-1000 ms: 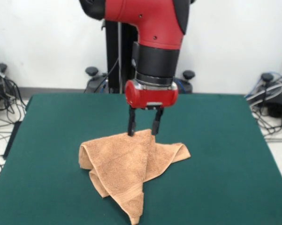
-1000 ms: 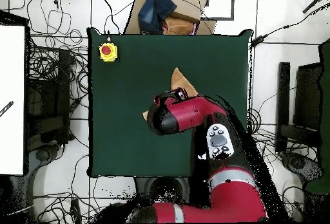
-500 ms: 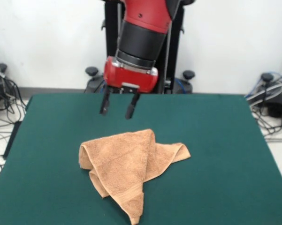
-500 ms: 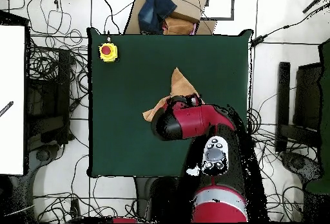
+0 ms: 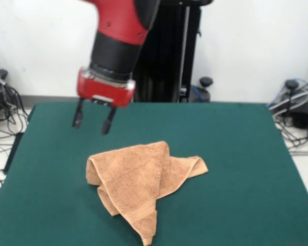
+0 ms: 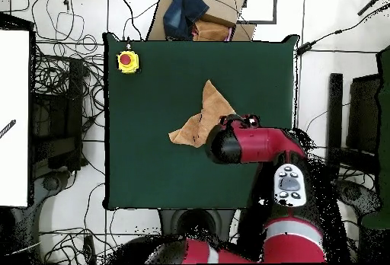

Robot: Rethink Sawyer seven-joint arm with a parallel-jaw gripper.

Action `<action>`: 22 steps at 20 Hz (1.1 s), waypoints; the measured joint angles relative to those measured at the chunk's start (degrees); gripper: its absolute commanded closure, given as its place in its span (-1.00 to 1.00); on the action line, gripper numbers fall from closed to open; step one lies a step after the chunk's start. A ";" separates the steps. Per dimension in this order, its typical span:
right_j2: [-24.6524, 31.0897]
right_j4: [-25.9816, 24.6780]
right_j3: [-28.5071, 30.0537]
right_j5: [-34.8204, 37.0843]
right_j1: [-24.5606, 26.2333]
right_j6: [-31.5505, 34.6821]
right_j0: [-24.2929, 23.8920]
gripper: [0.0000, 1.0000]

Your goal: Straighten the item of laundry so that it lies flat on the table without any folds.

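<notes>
The item of laundry (image 5: 143,179) is an orange-tan terry towel, crumpled with several folds, near the middle of the dark green table (image 5: 246,154). One corner trails toward the front edge. In the overhead view the towel (image 6: 206,116) shows partly, beside the red arm. My gripper (image 5: 90,120) hangs open and empty above the table, up and to the left of the towel, clear of it. Its two black fingers (image 5: 77,116) point down.
A yellow box with a red button (image 6: 127,62) sits at a table corner in the overhead view. Cardboard and dark cloth (image 6: 196,14) lie beyond the table edge. Cables and stands surround the table on the floor.
My gripper rose off the towel's peak and swung left across the front view, open and empty. The towel stayed as it was.
</notes>
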 measured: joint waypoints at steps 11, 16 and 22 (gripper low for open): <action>0.88 0.42 -2.08 -1.49 5.98 0.00 -3.42 -1.00; 0.97 3.12 -1.91 -6.63 7.51 0.00 -2.75 -1.00; 3.35 7.87 -0.54 -12.73 8.03 -0.01 -4.94 -1.00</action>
